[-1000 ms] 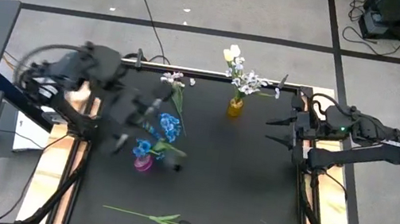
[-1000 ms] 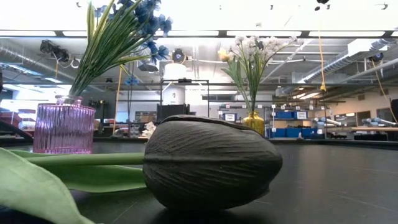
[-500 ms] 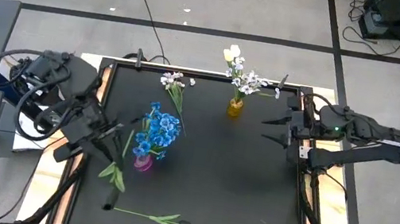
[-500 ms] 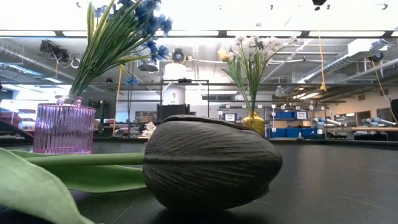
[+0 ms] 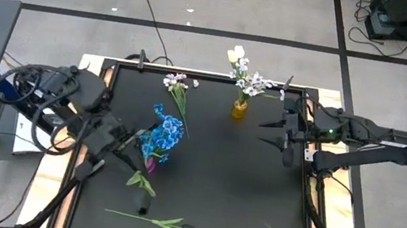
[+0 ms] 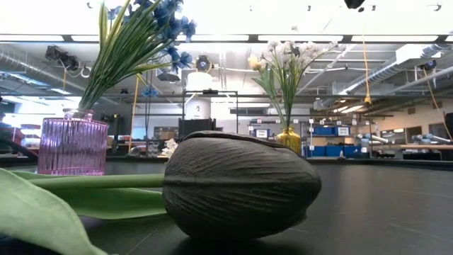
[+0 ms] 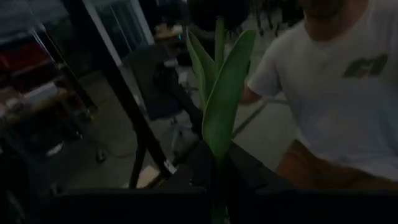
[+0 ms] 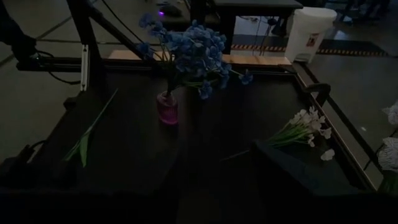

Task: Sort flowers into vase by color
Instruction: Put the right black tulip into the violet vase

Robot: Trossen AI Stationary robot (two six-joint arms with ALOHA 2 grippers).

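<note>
Two arms, one stem in hand.
We see the left gripper clamped on a leafy green stem near the pink vase; its long axis slants toward the table's near edge. We judge it in transit, needing matching to a vase. The right gripper waits spread beside the yellow vase.

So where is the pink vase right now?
In the high view the pink vase stands on the table's left half, holding the blue flowers, right beside the left tool, with a loose stem lying nearer the front edge.
</note>
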